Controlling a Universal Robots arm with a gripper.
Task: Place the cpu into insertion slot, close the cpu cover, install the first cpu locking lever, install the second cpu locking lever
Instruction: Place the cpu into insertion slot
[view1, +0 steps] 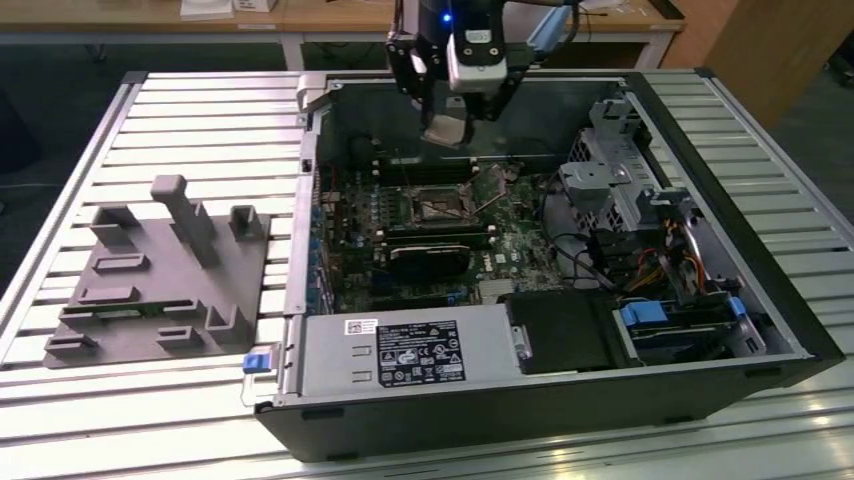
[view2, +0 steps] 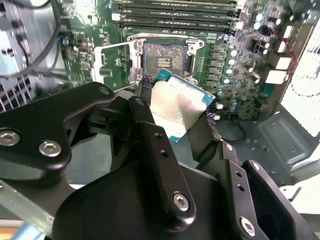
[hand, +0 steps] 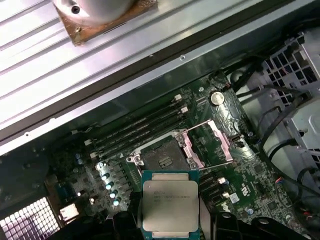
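While hovering over the far part of the open computer case (view1: 534, 400), grips the cpu (view1: 445, 130) in the gripper (view1: 451, 122) — black fingers (view2: 150, 130) closed only as far as the chip's width, pressing on two opposite edges, with the dull metal face turned outward in both wrist views. Held up in the air, well clear of the green motherboard (view1: 514, 250) and touching nothing but the fingers. Below it, the insertion slot (view1: 437, 207): dark centre, silvery rim, nothing seated inside. Beside the slot, the cpu cover (hand: 212, 142) swung up and open, and thin wire locking levers (hand: 217, 164) lifted free of it. Just beyond the slot on its far side, long black memory slots (view1: 420, 165); on its near side, a black graphics card (view1: 427, 255). At the near end of the case, a silver power supply (view1: 400, 350) with a label on top. Under it all, a slatted metal table (view1: 200, 110) — and on the exterior view's left, close beside the case, a grey moulded fixture (view1: 160, 270).
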